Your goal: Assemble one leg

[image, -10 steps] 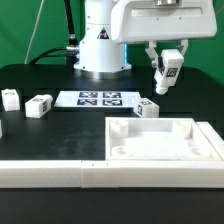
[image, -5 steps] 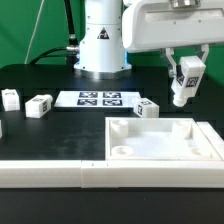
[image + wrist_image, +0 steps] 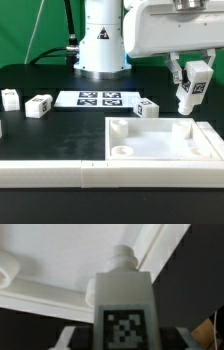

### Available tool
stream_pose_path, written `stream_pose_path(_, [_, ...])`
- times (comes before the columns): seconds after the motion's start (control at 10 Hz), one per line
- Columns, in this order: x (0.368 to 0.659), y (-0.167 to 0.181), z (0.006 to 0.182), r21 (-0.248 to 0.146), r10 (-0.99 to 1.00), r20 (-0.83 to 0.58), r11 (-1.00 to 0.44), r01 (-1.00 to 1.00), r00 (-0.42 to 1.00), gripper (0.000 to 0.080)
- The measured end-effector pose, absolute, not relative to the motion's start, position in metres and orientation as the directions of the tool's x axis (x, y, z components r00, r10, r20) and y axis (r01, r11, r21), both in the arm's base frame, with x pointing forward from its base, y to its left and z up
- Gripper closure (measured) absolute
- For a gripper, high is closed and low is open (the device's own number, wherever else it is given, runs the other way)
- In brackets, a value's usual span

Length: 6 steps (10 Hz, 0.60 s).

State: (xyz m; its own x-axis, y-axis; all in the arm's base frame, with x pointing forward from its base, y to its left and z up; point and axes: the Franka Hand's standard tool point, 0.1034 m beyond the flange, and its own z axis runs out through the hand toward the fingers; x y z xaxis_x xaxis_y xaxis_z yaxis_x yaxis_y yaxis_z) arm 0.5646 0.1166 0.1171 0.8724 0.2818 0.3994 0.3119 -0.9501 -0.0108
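My gripper (image 3: 190, 80) is shut on a white leg (image 3: 189, 93) with a marker tag and holds it tilted in the air above the far right corner of the large white square panel (image 3: 160, 150). In the wrist view the leg (image 3: 122, 291) fills the middle, its pegged tip pointing at the panel's raised rim (image 3: 150, 252), with a tag on its near face. Three more legs lie on the table: one (image 3: 147, 109) just behind the panel, two (image 3: 40, 105) (image 3: 10, 98) at the exterior view's left.
The marker board (image 3: 100, 99) lies in front of the robot base (image 3: 100, 50). A long white bar (image 3: 50, 172) runs along the front edge. A round corner socket (image 3: 122, 152) shows in the panel's near left corner.
The gripper with the leg has moved to the exterior view's right and a little down, from beside the robot base to above the panel's far right corner.
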Motion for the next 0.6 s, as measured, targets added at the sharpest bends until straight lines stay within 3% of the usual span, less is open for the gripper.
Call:
stream_pose_path(0.2, [0.570,0.107,0.120,0.036,0.270,0.525,-0.955,0.296,0.807,0.0509])
stream_pose_path(0.3, [0.561,0.110,0.110,0.022,0.269,0.494,-0.955,0.297,0.827,0.0509])
stream_pose_path(0.6, [0.591,0.131,0.111,-0.015,0.252,0.474,-0.956,0.294,0.844,0.0509])
